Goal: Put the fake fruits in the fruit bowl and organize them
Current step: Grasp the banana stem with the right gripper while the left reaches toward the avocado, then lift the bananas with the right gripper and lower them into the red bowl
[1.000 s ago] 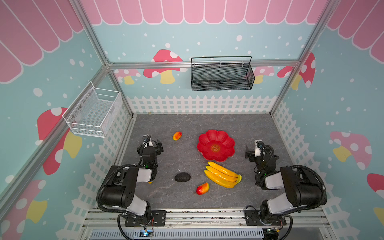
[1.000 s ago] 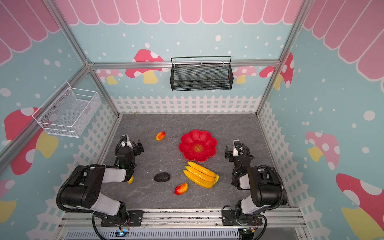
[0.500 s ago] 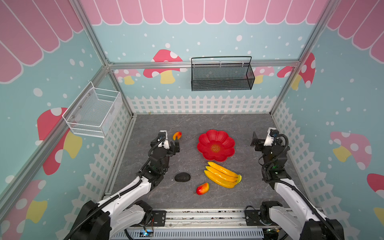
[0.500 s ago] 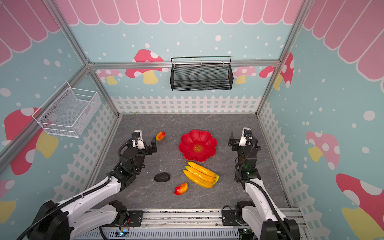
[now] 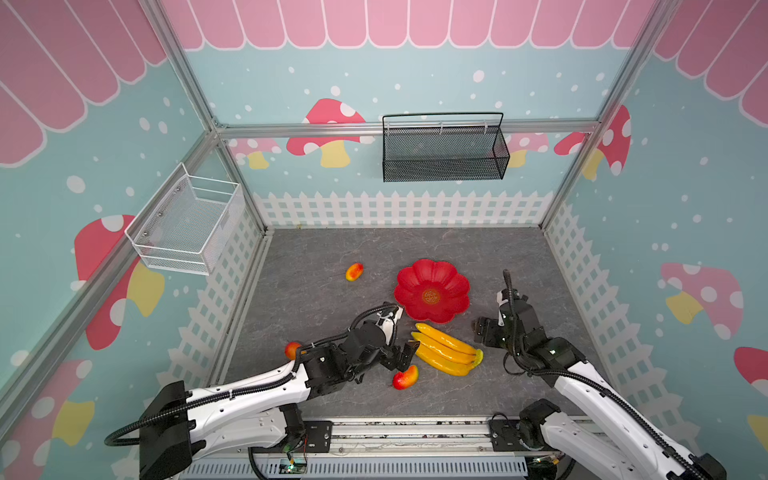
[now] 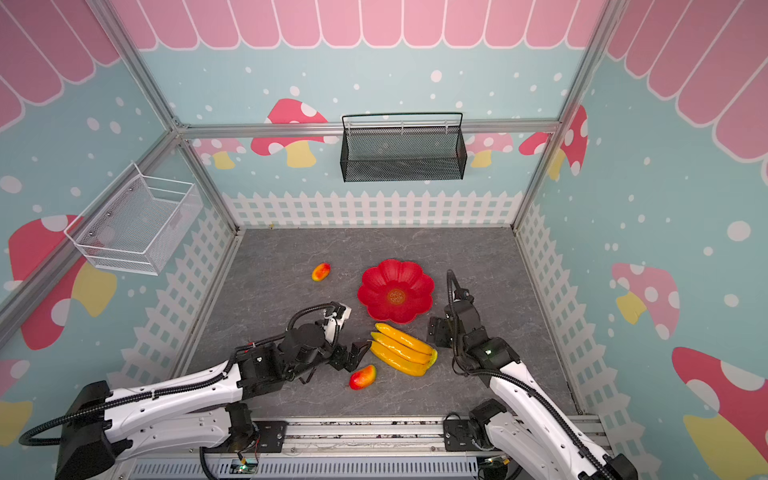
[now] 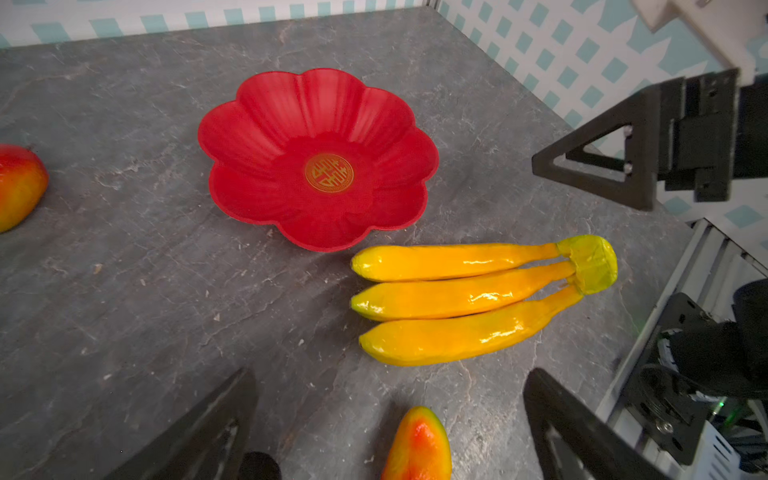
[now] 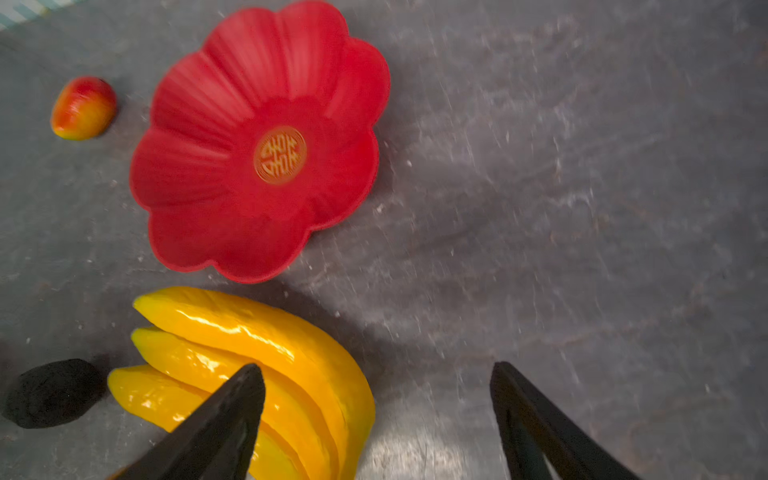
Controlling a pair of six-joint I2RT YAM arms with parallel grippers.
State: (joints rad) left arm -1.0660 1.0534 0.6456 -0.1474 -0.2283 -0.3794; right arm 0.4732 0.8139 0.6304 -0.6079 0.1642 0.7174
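Grey table [image 5: 316, 299] holds the empty fruit bowl [image 5: 409, 278], with the banana bunch [image 5: 444, 350] just beside its rim. Left fingers [image 7: 203, 436] and right fingers [image 8: 220, 419] gape empty; the glossy, rigid bunch looks slippery and is probably best pinched at its stem.

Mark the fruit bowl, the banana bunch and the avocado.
fruit bowl [image 5: 451, 282]: a top view, a petal wall.
banana bunch [image 5: 442, 349]: a top view, middle banana.
avocado [image 8: 52, 392]: right wrist view, its middle.

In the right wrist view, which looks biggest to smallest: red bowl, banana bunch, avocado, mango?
Largest first:
red bowl
banana bunch, partly covered
avocado, then mango: these look close, and the avocado seems nearer the camera.
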